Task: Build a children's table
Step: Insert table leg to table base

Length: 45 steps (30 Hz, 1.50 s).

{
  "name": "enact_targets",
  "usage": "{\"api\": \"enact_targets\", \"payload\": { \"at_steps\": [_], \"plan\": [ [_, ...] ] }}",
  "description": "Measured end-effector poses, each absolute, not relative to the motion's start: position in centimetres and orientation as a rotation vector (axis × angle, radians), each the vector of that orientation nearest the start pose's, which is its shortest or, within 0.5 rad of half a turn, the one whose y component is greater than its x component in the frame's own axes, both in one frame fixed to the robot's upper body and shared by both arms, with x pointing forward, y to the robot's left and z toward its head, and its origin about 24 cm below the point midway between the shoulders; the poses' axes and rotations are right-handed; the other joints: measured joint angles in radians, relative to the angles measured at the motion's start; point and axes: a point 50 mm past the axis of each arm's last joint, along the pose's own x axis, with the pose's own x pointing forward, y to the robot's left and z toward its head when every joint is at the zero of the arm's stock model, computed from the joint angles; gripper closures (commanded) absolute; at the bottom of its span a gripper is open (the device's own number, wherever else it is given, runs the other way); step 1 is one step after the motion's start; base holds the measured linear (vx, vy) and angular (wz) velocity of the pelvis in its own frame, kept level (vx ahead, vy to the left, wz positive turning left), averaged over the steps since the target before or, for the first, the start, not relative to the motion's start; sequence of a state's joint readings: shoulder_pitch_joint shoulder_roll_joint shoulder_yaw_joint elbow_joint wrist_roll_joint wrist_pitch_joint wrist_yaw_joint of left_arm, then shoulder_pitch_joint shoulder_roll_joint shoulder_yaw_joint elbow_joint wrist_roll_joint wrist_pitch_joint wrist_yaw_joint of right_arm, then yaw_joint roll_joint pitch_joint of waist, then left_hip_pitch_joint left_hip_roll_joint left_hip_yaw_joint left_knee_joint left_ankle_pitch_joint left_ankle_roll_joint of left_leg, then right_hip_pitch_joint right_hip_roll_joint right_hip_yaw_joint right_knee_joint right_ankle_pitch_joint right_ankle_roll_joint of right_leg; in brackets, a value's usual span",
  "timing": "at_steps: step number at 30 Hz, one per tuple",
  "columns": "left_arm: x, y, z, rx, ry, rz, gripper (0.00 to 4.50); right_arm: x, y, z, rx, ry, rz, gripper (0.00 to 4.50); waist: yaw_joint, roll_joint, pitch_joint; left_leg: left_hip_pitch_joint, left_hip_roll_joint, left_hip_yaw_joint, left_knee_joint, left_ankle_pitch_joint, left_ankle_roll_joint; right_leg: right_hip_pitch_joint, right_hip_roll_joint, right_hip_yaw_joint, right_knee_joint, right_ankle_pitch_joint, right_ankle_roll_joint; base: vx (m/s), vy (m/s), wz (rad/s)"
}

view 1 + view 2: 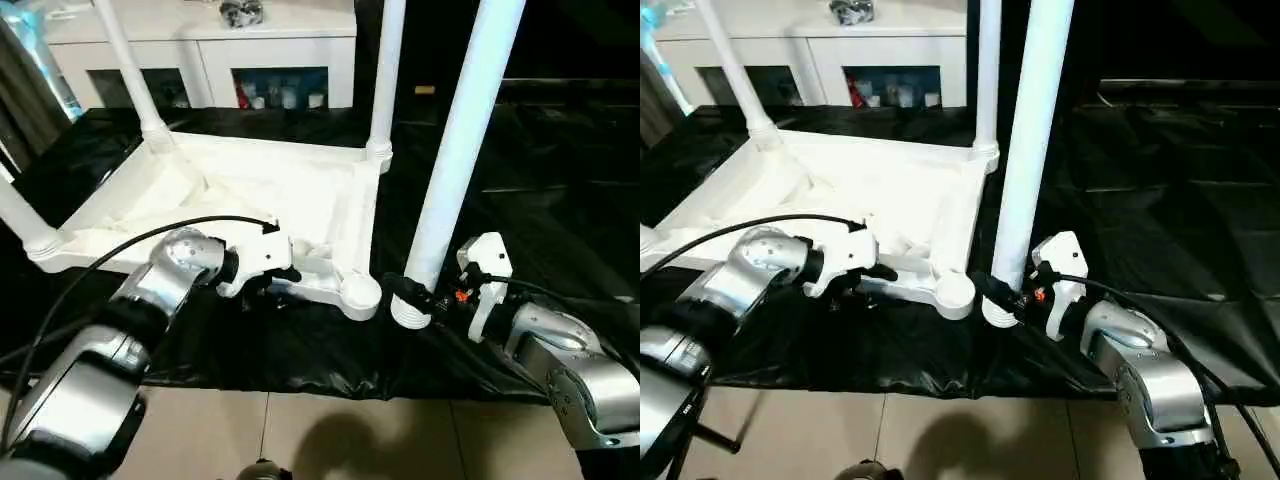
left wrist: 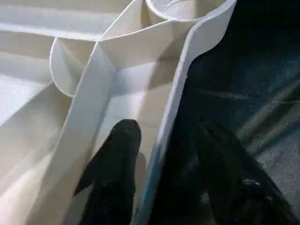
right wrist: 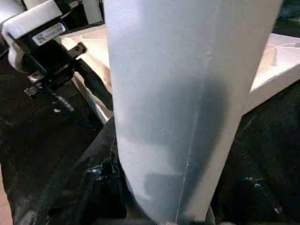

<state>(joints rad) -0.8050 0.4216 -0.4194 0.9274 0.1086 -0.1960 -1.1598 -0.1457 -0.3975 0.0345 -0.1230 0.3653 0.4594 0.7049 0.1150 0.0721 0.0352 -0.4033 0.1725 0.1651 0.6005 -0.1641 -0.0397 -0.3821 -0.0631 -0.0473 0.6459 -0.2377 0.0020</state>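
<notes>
Tabletop lies underside-up on black sheeting with three legs already socketed, the left gripper straddling its near rim, about to grip it, while the right gripper clamps the fourth leg upright just right of the empty near-right socket.

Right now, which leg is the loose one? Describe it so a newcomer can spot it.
Start at the upturned white tabletop on the black sheet. Off its near right corner, beside the empty socket, stands a thick white leg. Unlike its neighbours, it is not plugged in: the right tool holds it on the sheet.
</notes>
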Motion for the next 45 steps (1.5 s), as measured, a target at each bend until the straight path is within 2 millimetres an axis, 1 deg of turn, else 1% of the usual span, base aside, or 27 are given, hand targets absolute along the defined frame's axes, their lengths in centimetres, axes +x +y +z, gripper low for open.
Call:
{"api": "enact_targets", "payload": {
  "at_steps": [3,7,10,12,13,15,18,20,23,24,28,35,40,45],
  "plan": [
    [34.8,15.0,6.5,0.730,0.451,-1.313,2.91,26.2,-16.5,7.7,0.021,0.228,0.806,2.59,0.001,0.001,0.000,0.000,0.000,0.000,0.000,0.000,0.000,0.000,0.000,0.000,0.000,0.000,0.000,0.000,0.000,0.00],
    [34.9,15.3,6.2,0.739,0.489,-1.311,3.13,26.2,-16.5,7.7,0.027,0.226,0.809,2.59,0.002,0.001,0.000,0.000,0.000,0.000,0.000,0.000,0.000,0.000,0.000,0.000,0.000,0.000,0.000,0.000,0.000,0.00],
    [35.0,15.4,6.2,0.763,0.505,-1.314,3.48,26.2,-16.4,7.7,0.033,0.225,0.813,2.59,0.002,0.001,0.000,0.000,0.000,0.000,0.000,0.000,0.000,0.000,0.000,0.000,0.000,0.000,0.000,0.000,0.000,0.00],
    [35.1,15.5,6.4,0.772,0.506,-1.314,3.51,26.1,-16.4,7.8,0.033,0.225,0.815,2.59,0.003,0.001,0.000,0.000,0.000,0.000,0.000,0.000,0.000,0.000,0.000,0.000,0.000,0.000,0.000,0.000,0.000,0.00],
    [35.2,15.5,6.4,0.776,0.508,-1.318,3.71,26.1,-16.4,7.8,0.033,0.225,0.817,2.59,0.003,0.001,0.000,0.000,0.000,0.000,0.000,0.000,0.000,0.000,0.000,0.000,0.000,0.000,0.000,0.000,0.000,0.00],
    [35.3,15.4,6.5,0.773,0.516,-1.327,3.89,26.1,-16.4,7.8,0.034,0.225,0.824,2.59,0.004,0.001,0.000,0.000,0.000,0.000,0.000,0.000,0.000,0.000,0.000,0.000,0.000,0.000,0.000,0.000,0.000,0.00],
    [35.3,14.9,6.5,0.773,0.514,-1.352,4.05,26.1,-16.4,7.8,0.035,0.225,0.830,2.59,0.007,0.002,0.001,0.000,0.000,0.001,0.000,-0.001,0.001,0.000,0.000,0.001,0.000,0.000,0.000,0.000,0.000,0.00],
    [35.4,14.2,6.6,0.758,0.518,-1.359,4.18,26.1,-16.4,7.8,0.034,0.225,0.831,2.59,0.006,0.002,0.001,0.000,0.000,0.002,0.000,-0.001,0.002,0.000,0.000,0.001,-0.001,0.000,0.000,0.000,0.000,0.00],
    [35.5,13.7,6.6,0.728,0.559,-1.354,4.30,26.1,-16.3,7.7,0.034,0.226,0.835,2.59,0.001,0.003,0.001,0.000,0.000,0.002,0.000,-0.001,0.002,0.000,0.000,0.002,-0.001,0.000,0.000,0.000,0.000,0.00],
    [35.6,13.6,6.6,0.721,0.567,-1.351,4.42,26.1,-16.3,7.7,0.034,0.226,0.835,2.59,-0.002,0.004,0.002,0.001,0.000,0.002,0.000,-0.001,0.002,-0.001,0.000,0.002,-0.001,0.000,0.000,0.000,0.000,0.00],
    [35.6,13.4,6.6,0.667,0.610,-1.338,4.50,26.1,-16.3,7.8,0.036,0.225,0.837,2.59,-0.006,0.004,0.002,0.001,0.000,0.003,-0.001,-0.001,0.002,-0.001,0.000,0.002,-0.001,0.000,-0.001,0.000,0.000,0.00],
    [35.1,12.7,6.0,0.517,0.641,-1.274,4.50,26.5,-16.3,8.3,0.058,0.204,0.819,2.59,-0.004,0.004,0.001,0.002,0.001,0.004,-0.001,-0.001,0.002,0.000,0.000,0.002,-0.001,0.000,-0.001,0.000,0.000,0.00],
    [33.6,12.0,5.4,0.446,0.596,-1.244,4.50,26.9,-16.6,8.3,0.063,0.202,0.795,2.59,-0.002,0.004,0.001,0.002,0.001,0.005,-0.001,-0.002,0.003,0.000,-0.001,0.002,-0.001,0.000,-0.001,0.000,0.000,0.00],
    [32.5,11.6,5.1,0.486,0.505,-1.272,4.50,27.1,-16.5,8.6,0.061,0.193,0.798,2.60,-0.001,0.003,0.001,0.002,0.000,0.005,-0.002,-0.002,0.003,0.000,-0.001,0.002,-0.002,0.000,-0.001,0.000,0.000,0.00]
  ]
}}
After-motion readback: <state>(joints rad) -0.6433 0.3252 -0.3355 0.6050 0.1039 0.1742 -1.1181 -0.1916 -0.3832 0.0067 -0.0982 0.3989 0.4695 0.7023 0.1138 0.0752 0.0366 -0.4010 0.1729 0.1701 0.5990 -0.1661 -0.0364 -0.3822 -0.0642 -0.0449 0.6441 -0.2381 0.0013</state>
